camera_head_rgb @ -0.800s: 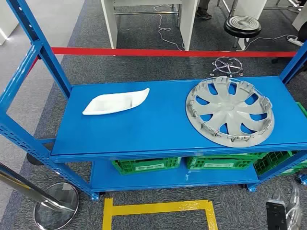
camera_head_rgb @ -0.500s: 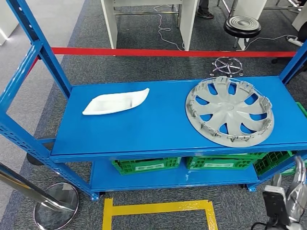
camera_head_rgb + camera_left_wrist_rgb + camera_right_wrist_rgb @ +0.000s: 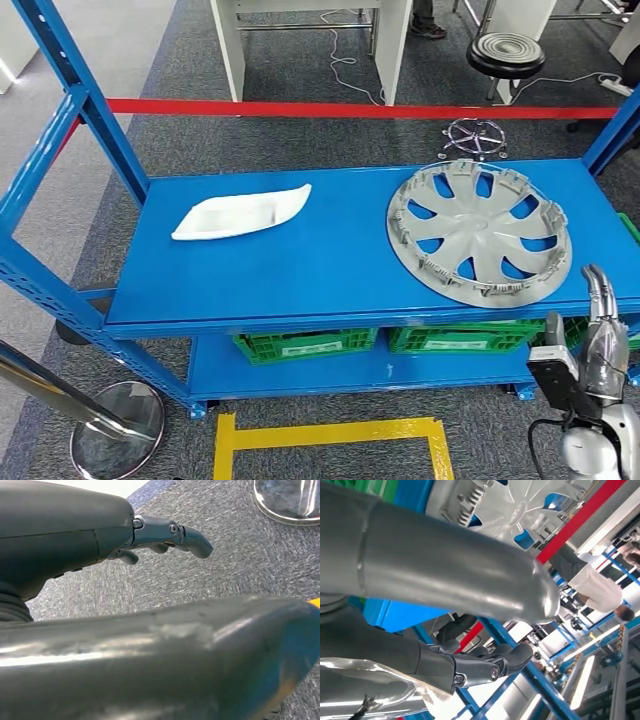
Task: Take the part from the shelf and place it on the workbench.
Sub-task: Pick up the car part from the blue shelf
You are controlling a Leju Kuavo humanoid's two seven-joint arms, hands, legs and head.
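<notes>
Rising from the lower right corner of the head view, the right hand now reaches the shelf edge, higher than half a second ago, fingers extended and empty. The hubcap and white part lie unmoved on the shelf. Left wrist view: the left hand hangs empty above carpet, fingers loosely apart. Right wrist view: the hubcap sits beyond the right hand's spread fingers.
</notes>
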